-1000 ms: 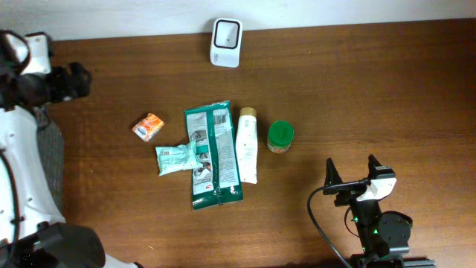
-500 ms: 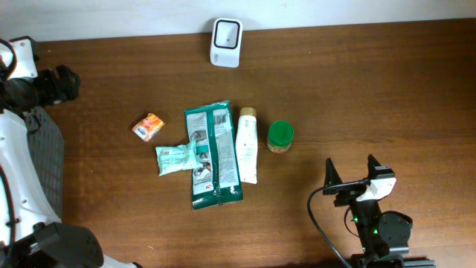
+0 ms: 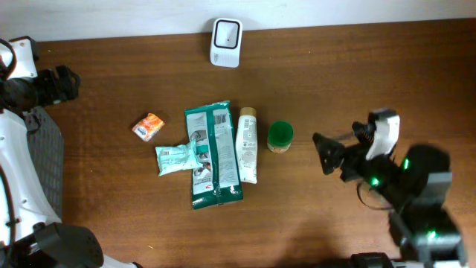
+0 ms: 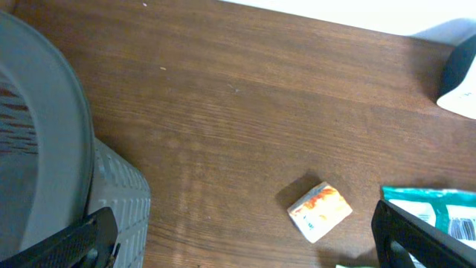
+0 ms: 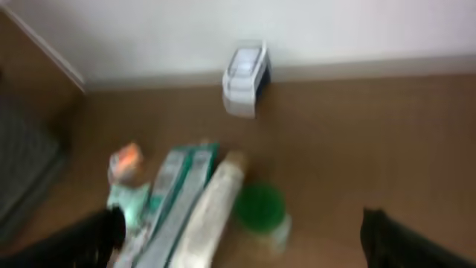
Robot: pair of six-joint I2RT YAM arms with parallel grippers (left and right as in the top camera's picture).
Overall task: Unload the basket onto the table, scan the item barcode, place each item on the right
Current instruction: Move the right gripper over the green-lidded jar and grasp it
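A dark brown wooden desk (image 3: 387, 74) fills the overhead view, with a strip of white wall (image 3: 335, 11) along the top edge. One white scanner (image 3: 225, 42) stands at top centre, against the wall.

Five items lie grouped in the middle of the frame, well below the scanner:
- One small orange packet (image 3: 149, 126) sits furthest left, apart from the rest.
- One pale green pack (image 3: 177, 158) lies below and right of it, its right end touching the teal bag.
- One long teal bag (image 3: 213, 155) lies lengthwise, top to bottom.
- One white tube (image 3: 247, 144) lies along the bag's right edge.
- One green-lidded jar (image 3: 280, 136) stands just beside the tube's upper right.

One grey ribbed basket (image 3: 46, 152) sits at the left edge.

There are two arms. The left end effector (image 3: 65, 80) hangs at the upper left, above the basket. In its wrist view its two black fingers (image 4: 89, 238) stand wide apart at the bottom corners, with bare desk and the orange packet between them.

The right end effector (image 3: 327, 152) is at middle right, just right of the jar, pointing left and blurred. Its wrist view is blurred too. Two dark fingers (image 5: 97, 238) stand wide apart there, gripping none of the items. The jar, tube and bag lie between them and the scanner is above.
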